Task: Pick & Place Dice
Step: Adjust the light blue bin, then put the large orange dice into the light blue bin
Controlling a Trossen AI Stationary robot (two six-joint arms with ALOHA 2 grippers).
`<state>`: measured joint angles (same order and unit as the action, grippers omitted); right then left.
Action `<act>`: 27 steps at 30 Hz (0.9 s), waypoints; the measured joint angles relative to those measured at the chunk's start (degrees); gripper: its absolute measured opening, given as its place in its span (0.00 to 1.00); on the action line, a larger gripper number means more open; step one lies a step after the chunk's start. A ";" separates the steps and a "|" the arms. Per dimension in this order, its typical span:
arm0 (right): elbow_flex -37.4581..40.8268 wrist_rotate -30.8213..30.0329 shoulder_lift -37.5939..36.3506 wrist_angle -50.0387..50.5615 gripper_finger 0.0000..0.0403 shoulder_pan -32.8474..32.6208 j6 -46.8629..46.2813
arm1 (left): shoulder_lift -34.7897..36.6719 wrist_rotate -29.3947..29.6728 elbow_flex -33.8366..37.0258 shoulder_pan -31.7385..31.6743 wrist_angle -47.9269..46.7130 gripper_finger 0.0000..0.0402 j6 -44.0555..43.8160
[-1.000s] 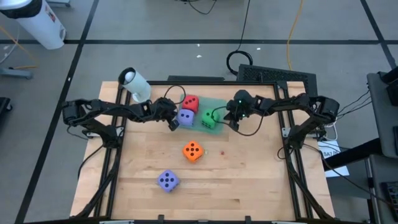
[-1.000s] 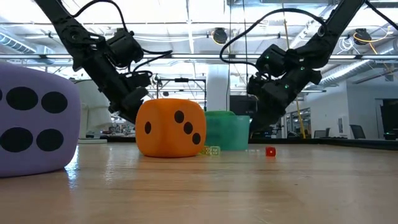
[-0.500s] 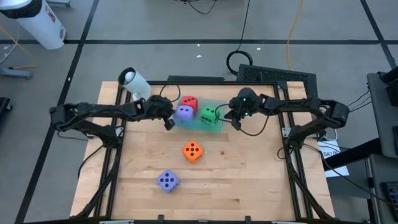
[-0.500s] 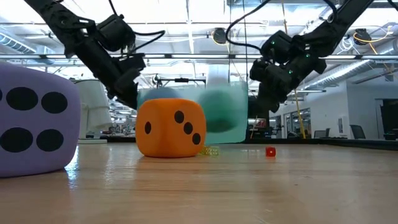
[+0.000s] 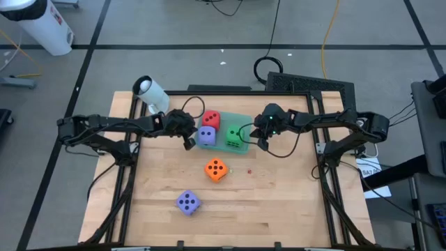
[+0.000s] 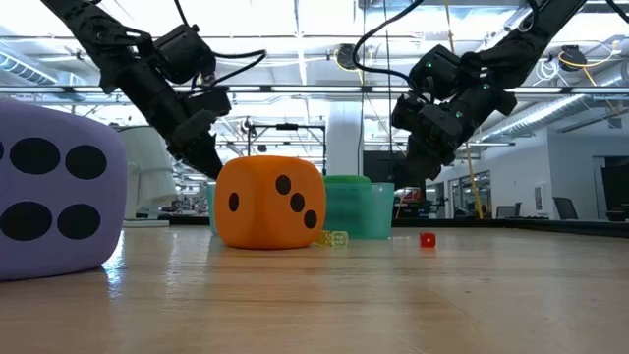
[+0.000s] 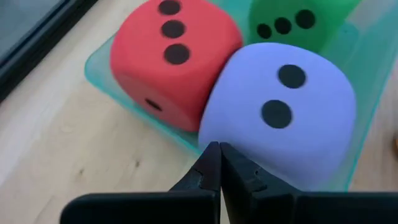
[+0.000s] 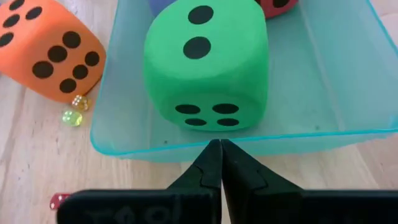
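Three dice sit in the teal tray [image 5: 245, 118] near the far side of the table [image 5: 279, 202]: the red die [image 5: 211, 118], one lavender die [image 5: 207, 134] just in front of it and touching it, and the green die [image 5: 235, 136] beside them. The orange die [image 5: 216, 169] lies on the bare wood a little nearer, and the second lavender die [image 5: 188, 202] nearer again, well apart from the tray. Both pincers are shut near opposite rims of the tray, fingers fully together: the left pincer [image 7: 214, 163] near the edge beside the lavender die, the right pincer [image 8: 215, 160] near the edge beside the green die. In the low view the tray appears to rest on or very close to the wood behind the orange die. Half a second earlier that view showed the tray lifted well above the table and blurred; now it is down again. From above, the tray and its three dice have shifted slightly toward the near side, and both arms have risen a little. Two dice are not yet in the tray.
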<state>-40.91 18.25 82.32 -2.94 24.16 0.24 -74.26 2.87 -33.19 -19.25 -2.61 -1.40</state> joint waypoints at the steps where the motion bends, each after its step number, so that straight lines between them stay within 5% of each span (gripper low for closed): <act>1: 0.21 0.08 -0.66 0.09 0.00 -0.18 0.49 | 0.31 -0.05 0.00 0.28 -0.17 0.01 1.22; 11: 14.29 1.09 -18.82 -16.82 0.00 -0.58 -3.29 | 17.17 -11.33 6.29 -2.73 5.02 0.01 10.42; 19: 17.10 -3.22 -36.25 -10.72 0.00 0.20 -1.67 | 32.42 -17.01 18.07 -10.47 10.67 0.01 4.91; 27: 17.10 -3.40 -47.65 -5.39 0.00 0.09 -1.73 | 36.96 -16.07 23.71 -11.60 9.76 0.04 0.27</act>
<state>-23.81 14.85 34.66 -8.33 24.25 -1.49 -37.30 -13.20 -9.48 -30.84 7.15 -1.12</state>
